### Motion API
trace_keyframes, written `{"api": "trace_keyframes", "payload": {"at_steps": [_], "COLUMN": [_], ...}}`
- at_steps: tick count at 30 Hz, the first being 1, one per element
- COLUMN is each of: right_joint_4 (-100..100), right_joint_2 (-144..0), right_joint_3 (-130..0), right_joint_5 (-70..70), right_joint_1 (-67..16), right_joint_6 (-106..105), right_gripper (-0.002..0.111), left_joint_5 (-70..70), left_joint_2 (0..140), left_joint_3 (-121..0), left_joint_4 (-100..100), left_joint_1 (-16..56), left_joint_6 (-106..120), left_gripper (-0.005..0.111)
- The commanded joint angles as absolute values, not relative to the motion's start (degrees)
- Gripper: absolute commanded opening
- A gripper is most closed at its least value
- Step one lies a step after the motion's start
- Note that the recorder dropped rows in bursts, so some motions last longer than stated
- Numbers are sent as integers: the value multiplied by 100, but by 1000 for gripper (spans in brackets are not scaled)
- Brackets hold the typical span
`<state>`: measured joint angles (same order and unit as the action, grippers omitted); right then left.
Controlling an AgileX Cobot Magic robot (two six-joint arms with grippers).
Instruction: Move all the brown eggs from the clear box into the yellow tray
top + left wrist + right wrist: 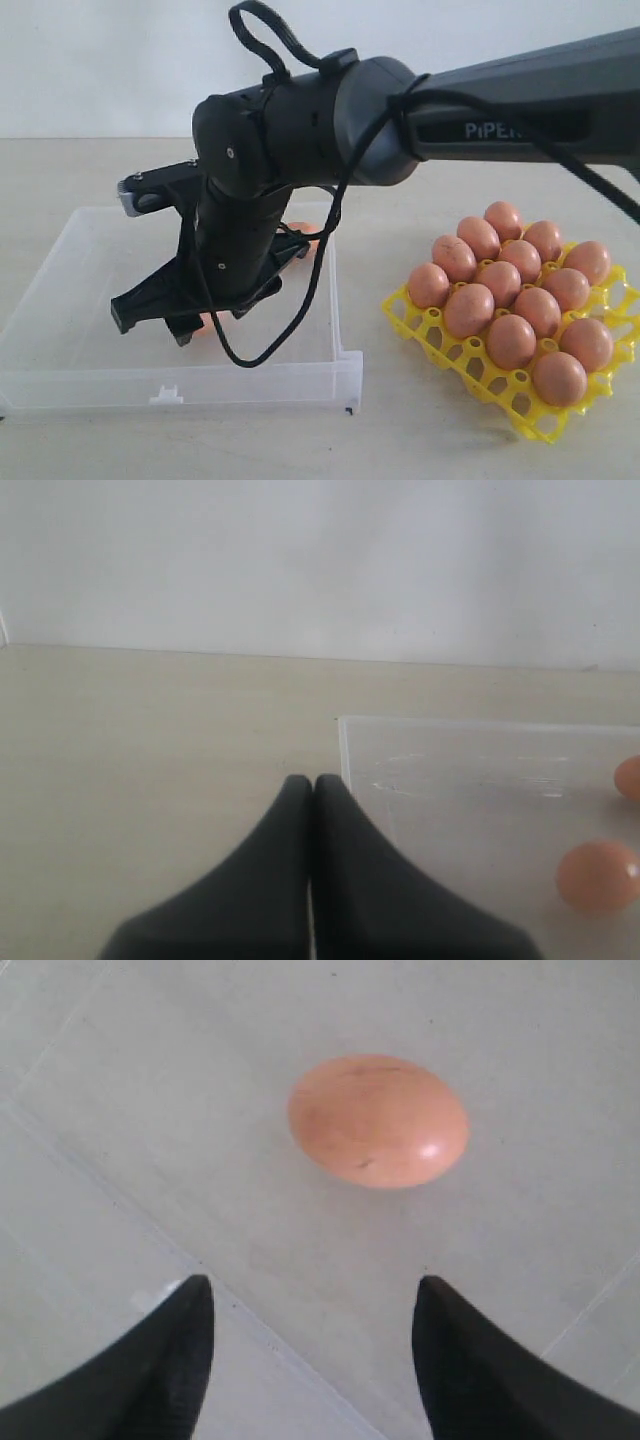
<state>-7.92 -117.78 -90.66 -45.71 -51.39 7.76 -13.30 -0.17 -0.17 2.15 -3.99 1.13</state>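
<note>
In the exterior view my right arm reaches across into the clear box [180,385]. My right gripper [155,322] hangs low over the box floor. In the right wrist view the right gripper [312,1295] stands open, nothing between its fingers, with one brown egg [378,1120] lying just beyond the tips, untouched. A second brown egg [300,232] peeks out behind the arm. Several brown eggs [500,285] fill the yellow tray [420,330] on the right. My left gripper [312,780] is shut and empty, beside the box corner [345,750], with two eggs [597,876] farther off inside.
The beige tabletop [400,430] runs between box and tray. The right arm's black cable [290,330] loops down over the box. A white wall [100,60] stands behind the table.
</note>
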Motion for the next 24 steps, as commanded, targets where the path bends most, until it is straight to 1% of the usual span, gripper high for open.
{"api": "trace_keyframes", "payload": {"at_steps": [1,6,9,13,17,24], "right_joint_4": [-308,-209,-209,-209,-253,-425], "right_joint_2": [-11774,-11774,-11811,-11853,-11853,-11853], "right_joint_3": [-9430,-9665,-9665,-9665,-9665,-9665], "right_joint_5": [-4816,-5016,-4767,-4470,-4042,-3714], "right_joint_1": [-5203,-5318,-5318,-5318,-5318,-5318], "right_joint_6": [-436,-3108,-3392,-4445,-4610,-4499], "right_gripper": [57,57,57,57,57,57], "left_joint_5": [-1330,-1330,-1330,-1330,-1330,-1330], "left_joint_2": [0,0,0,0,0,0], "left_joint_3": [0,0,0,0,0,0], "left_joint_4": [203,203,203,203,203,203], "left_joint_1": [-404,-404,-404,-404,-404,-404], "left_joint_6": [116,116,116,116,116,116], "left_gripper": [-4,-4,-4,-4,-4,-4]}}
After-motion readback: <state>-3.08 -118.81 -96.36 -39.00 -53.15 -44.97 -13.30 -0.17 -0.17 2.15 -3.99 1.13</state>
